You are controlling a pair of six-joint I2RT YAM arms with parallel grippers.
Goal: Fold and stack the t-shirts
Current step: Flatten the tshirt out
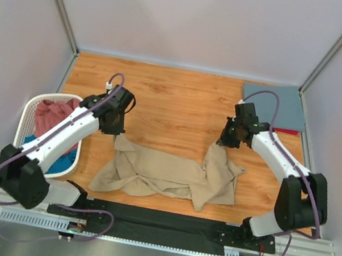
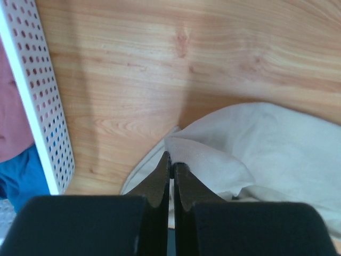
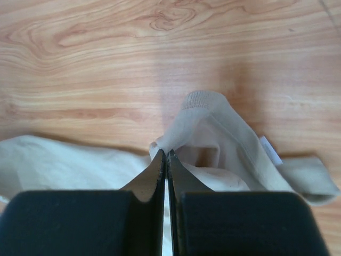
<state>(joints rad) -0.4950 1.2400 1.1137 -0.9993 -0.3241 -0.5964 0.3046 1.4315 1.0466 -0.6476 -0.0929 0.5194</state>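
Progress early: left end effector [image 2: 171,166], right end effector [image 3: 165,158] clamped onto unfolded tan cloth t-shirt [image 1: 163,174]; slate-blue cloth t-shirt [image 1: 278,106] folded; pink cloth t-shirt [image 1: 52,113] awaits.

Seen from above, the widest open stretch of the table [image 1: 179,100] runs from the centre out to 12 o'clock, bare wood between the two arms. At 9 o'clock the white basket [image 1: 30,111] stands by the side panel with the left arm crossing over it. Only a strip of bare wood separates its perforated side from the left pincer [image 1: 117,133]. At 1 o'clock a folded slate blue t-shirt [image 1: 274,106] fills the far corner, just beyond the right pincer [image 1: 224,142]. From 7 to 5 o'clock the tan t-shirt [image 1: 163,174] sprawls crumpled over the near wood, each pincer clamped on one end. Panels [image 1: 195,20] close off 9, 12 and 3 o'clock.
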